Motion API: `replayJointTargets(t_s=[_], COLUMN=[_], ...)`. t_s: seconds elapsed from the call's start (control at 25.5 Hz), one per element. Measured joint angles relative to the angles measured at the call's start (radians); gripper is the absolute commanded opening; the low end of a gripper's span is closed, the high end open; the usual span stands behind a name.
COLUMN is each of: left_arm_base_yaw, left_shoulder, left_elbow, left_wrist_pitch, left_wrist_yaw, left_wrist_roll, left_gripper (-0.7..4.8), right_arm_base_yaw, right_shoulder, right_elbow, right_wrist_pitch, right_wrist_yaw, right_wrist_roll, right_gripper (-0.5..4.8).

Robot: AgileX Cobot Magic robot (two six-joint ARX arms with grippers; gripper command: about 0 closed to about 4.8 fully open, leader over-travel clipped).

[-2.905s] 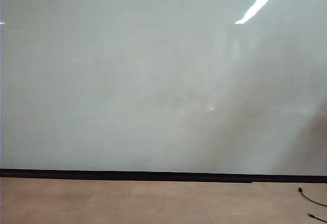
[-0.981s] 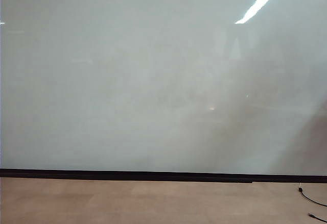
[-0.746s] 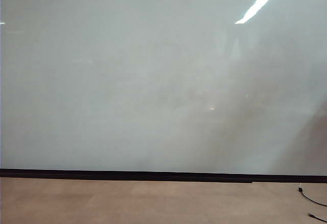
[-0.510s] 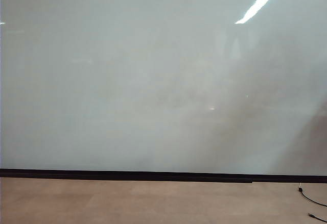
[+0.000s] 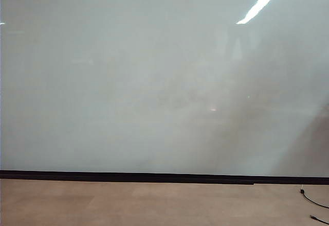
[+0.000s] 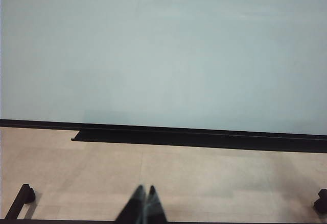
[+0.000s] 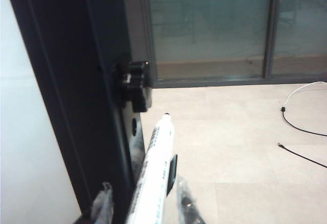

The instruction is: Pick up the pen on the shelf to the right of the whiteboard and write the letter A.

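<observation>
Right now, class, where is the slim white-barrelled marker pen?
The slim white-barrelled marker pen shows only in the right wrist view, held between the right gripper's fingers beside the whiteboard's black frame; its dark tip points toward the tan floor.

Ceiling strip light is glaring on the whiteboard upper right; exterior view hazy; fingers blurring close up.

The whiteboard looks glossy and smooth, mirroring a ceiling light. The pen has a shiny white plastic barrel. The floor appears matt tan.
</observation>
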Motion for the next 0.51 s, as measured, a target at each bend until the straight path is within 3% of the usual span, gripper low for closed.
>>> replayJointTargets(t_s=[0.12,0.24,0.51], left_arm_base_yaw=[0.000,0.000,0.000], left_shoulder=[0.000,0.000,0.000], left_elbow=[0.000,0.000,0.000], left_wrist_pitch=[0.000,0.000,0.000], left_wrist_yaw=[0.000,0.000,0.000], left_wrist_roll=[0.000,0.000,0.000], left_gripper=[-0.05,-0.05,-0.05], right_arm_base_yaw=[0.000,0.000,0.000], right_shoulder=[0.000,0.000,0.000], right_elbow=[0.000,0.000,-0.002], right_wrist_pitch=[0.000,0.000,0.007], right_wrist_yaw=[0.000,0.001,0.000], right_wrist_roll=[0.000,-0.001,0.000], right_gripper=[1.13,-0.08,-0.08])
